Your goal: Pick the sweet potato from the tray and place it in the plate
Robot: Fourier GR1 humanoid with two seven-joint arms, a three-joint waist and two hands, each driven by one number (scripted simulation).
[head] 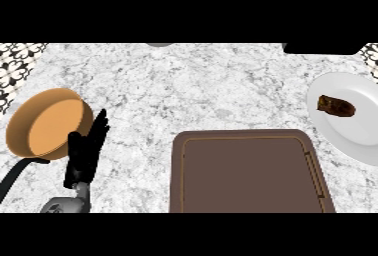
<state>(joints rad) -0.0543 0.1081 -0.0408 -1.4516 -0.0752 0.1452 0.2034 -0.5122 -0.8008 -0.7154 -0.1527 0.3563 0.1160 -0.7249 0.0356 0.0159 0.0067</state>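
Small dark-brown sweet potato [336, 106] lies on white round plate [347, 131] at far right, long axis left-right; left hand [85, 150], fingers straight, empty, rests well apart at left; right hand unseen.

The counter [221, 85] is white with grey swirls. The tray [251, 175] at six o'clock is dark brown. The plate [354, 130] at three o'clock is white, and the sweet potato [336, 106] on it is brown. The pan [48, 122] at nine o'clock is orange. The left hand [87, 150] is black.
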